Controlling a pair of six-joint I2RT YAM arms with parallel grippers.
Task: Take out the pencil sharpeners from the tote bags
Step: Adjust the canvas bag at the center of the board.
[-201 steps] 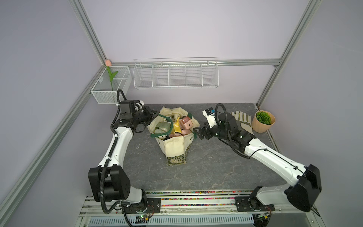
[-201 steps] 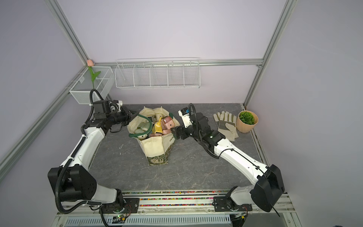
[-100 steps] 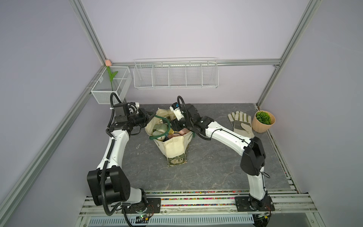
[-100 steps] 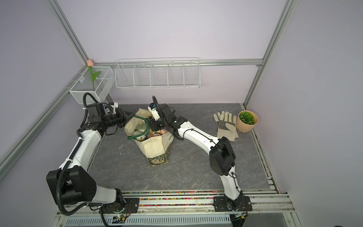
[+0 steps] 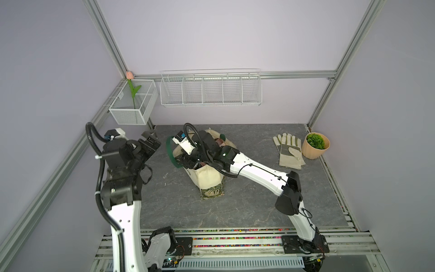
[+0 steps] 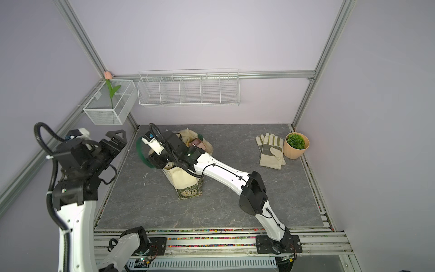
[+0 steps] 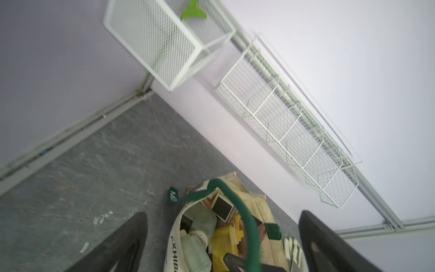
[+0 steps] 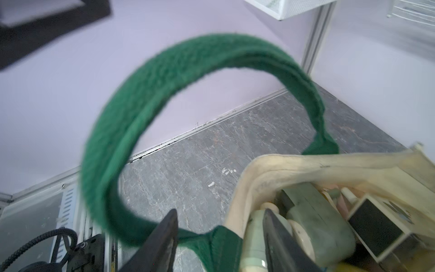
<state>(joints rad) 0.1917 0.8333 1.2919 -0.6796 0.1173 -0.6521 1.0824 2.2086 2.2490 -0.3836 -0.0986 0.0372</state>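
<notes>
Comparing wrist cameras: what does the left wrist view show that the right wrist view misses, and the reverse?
Only the left wrist view: the left gripper, wide open and empty; black printed lettering on the cream canvas tote bag; a bright green leaf.
Only the right wrist view: the right gripper astride the bag's rim, one finger outside, one inside beside the pale green plastic sharpener; whether it grips is unclear.
Both: that sharpener, the dark green handle loop, a cream sharpener with a dark square window, the grey marbled tabletop.
</notes>
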